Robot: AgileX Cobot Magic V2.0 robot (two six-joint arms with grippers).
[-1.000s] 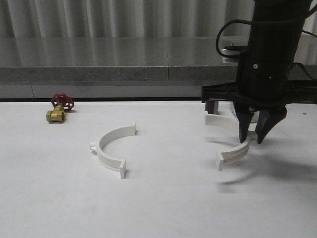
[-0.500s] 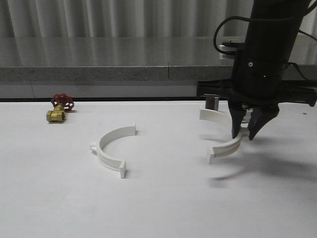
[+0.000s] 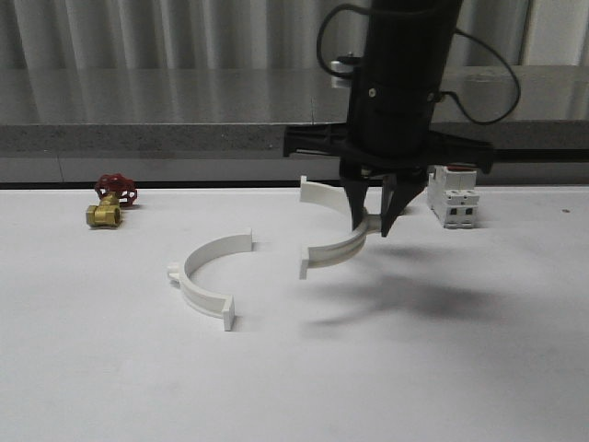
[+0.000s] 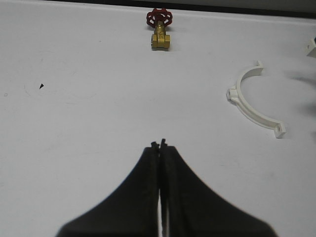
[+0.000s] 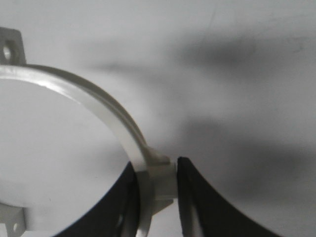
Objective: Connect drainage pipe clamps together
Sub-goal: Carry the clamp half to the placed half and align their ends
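One clamp half (image 3: 333, 226) sits pinched between the right fingers (image 3: 357, 207), airborne.

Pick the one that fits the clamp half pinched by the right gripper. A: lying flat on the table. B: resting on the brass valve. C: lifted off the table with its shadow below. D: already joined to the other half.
C: the right gripper is shut on the held clamp half, which hangs above its shadow, apart from the other clamp half lying on the table.
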